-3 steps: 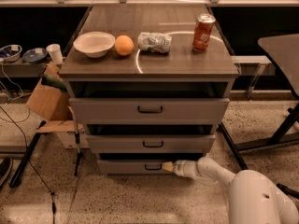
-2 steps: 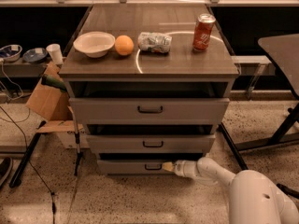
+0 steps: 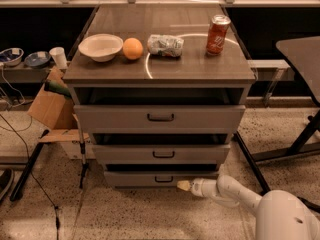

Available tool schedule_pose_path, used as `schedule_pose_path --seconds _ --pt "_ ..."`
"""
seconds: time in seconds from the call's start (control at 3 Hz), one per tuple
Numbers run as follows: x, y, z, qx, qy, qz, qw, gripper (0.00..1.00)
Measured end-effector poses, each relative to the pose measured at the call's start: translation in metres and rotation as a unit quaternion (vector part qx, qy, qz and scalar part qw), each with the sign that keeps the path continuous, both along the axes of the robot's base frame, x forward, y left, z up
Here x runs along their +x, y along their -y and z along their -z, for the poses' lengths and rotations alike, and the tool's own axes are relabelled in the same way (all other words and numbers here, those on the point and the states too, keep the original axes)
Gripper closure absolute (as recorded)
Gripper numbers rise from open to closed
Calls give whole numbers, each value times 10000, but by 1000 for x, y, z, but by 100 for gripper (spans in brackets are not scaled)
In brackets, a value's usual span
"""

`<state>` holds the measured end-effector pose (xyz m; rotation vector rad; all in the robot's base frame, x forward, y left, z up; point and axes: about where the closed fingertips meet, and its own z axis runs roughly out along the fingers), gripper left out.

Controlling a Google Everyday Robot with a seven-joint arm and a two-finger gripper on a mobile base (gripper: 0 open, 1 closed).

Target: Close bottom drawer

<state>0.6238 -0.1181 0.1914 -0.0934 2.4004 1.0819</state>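
Low in the frame, a speckled stone floor (image 3: 125, 214) runs under a grey cabinet whose brown tabletop (image 3: 195, 69) carries four things in a row: a white bowl (image 3: 100, 46) at the left, an orange (image 3: 132, 48) just beside it, a crumpled silvery packet (image 3: 165, 45) near the middle, and a red soda can (image 3: 218, 28) standing upright towards the right.

To the left, a cardboard box (image 3: 50, 109) leans by the cabinet. A low ledge behind it holds a white cup (image 3: 58, 57) and two small dishes (image 3: 36, 59).

A dark table (image 3: 300, 54) is cut off at the right edge.

The top drawer (image 3: 200, 118), the middle drawer (image 3: 200, 154) and the bottom drawer (image 3: 130, 178) each stand slightly out, with a dark gap above every front. What lies inside them is lost in shadow.

The bottom drawer sits lowest, close to the floor, its front the slimmest. The gripper (image 3: 183, 185) is at that front's lower edge, just right of the small dark handle (image 3: 163, 179), but just clear of it. Whether the gripper is spread or pressed together cannot be told.

The white arm (image 3: 230, 191) reaches in from the lower right, its body cut off by the corner.
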Motion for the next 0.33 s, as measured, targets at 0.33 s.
schedule_pose_path --seconds 0.33 --pt "-6 1 0 31 35 -38 10000 100"
